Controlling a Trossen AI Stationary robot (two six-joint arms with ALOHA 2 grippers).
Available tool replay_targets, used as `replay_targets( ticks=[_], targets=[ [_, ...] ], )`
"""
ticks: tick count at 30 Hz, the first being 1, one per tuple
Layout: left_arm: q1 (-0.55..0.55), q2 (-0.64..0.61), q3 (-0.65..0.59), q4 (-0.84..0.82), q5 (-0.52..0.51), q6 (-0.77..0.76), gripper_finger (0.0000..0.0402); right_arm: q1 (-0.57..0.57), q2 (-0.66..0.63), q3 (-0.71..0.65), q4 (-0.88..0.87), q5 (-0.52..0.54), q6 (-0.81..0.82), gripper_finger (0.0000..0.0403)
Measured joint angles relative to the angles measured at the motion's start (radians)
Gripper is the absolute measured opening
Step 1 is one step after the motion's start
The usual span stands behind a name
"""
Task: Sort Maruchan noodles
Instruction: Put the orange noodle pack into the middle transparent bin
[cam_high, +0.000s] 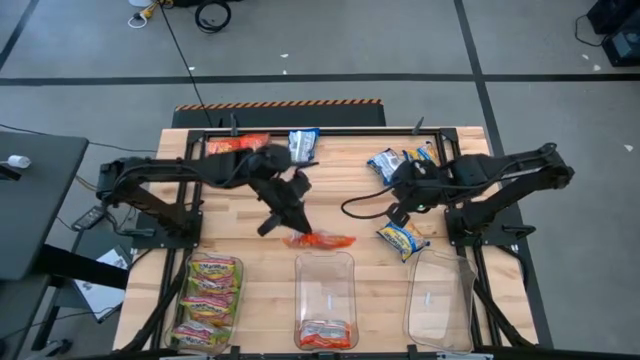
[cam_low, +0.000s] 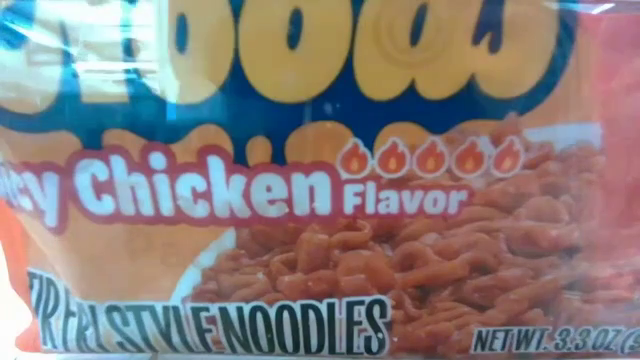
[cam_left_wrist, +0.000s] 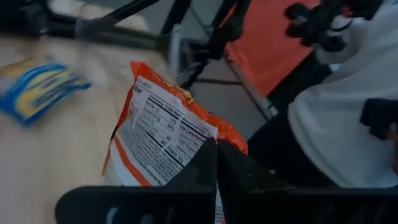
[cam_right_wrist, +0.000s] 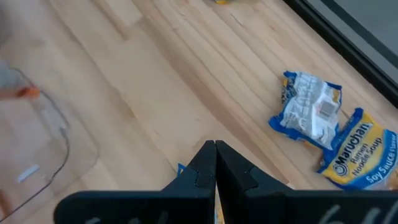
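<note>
The left gripper (cam_high: 290, 222) is seen near the table's centre, its dark fingers (cam_left_wrist: 205, 163) pinched together on the top edge of a crinkly orange packet (cam_high: 320, 240). In the left wrist view the glossy wrapper's back panel, white with black nutrition print, is shown hanging from the fingers. The packet is held just above the twelve o'clock rim of the middle bin (cam_high: 326, 300), a clear plastic rectangle with rounded corners in which another orange packet (cam_high: 327, 333) lies at the six o'clock end. The low view is filled by an orange packet front printed with chicken flavour lettering and a noodle picture.

At eight o'clock a second clear bin (cam_high: 209, 302) is stacked with green-yellow packets (cam_high: 208, 296). At four o'clock a third clear bin (cam_high: 440, 303) is seen.

The right gripper (cam_high: 398, 215) is held at three o'clock over the pale wood-plank table (cam_high: 350, 170), fingers pressed together on a blue-and-yellow packet. The packet (cam_high: 402, 238) hangs from its fingers, two more (cam_high: 398, 160) lie at one o'clock. At twelve o'clock a blue packet (cam_high: 303, 143) and an orange packet (cam_high: 238, 145) are seen flat.
</note>
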Motion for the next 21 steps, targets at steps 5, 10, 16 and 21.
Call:
replay_targets(
  ticks=[5, 10, 16, 21],
  targets=[
    [-0.099, 0.005, 0.0, 0.131, -0.106, -0.119, 0.0006, 0.052, -0.039, 0.0, 0.009, -0.003, -0.005, 0.001],
    [-0.203, 0.005, 0.0, 0.153, -0.266, -0.144, 0.0006, 0.118, -0.053, 0.0, 0.062, -0.004, 0.007, 0.001],
    [-0.321, 0.017, -0.009, 0.217, -0.395, -0.168, 0.0006, 0.207, -0.013, 0.0, 0.195, -0.009, 0.061, 0.001],
    [-0.422, 0.043, -0.009, 0.266, -0.497, -0.173, 0.0006, 0.285, 0.066, 0.0, 0.329, 0.0, 0.082, 0.001]
  ],
)
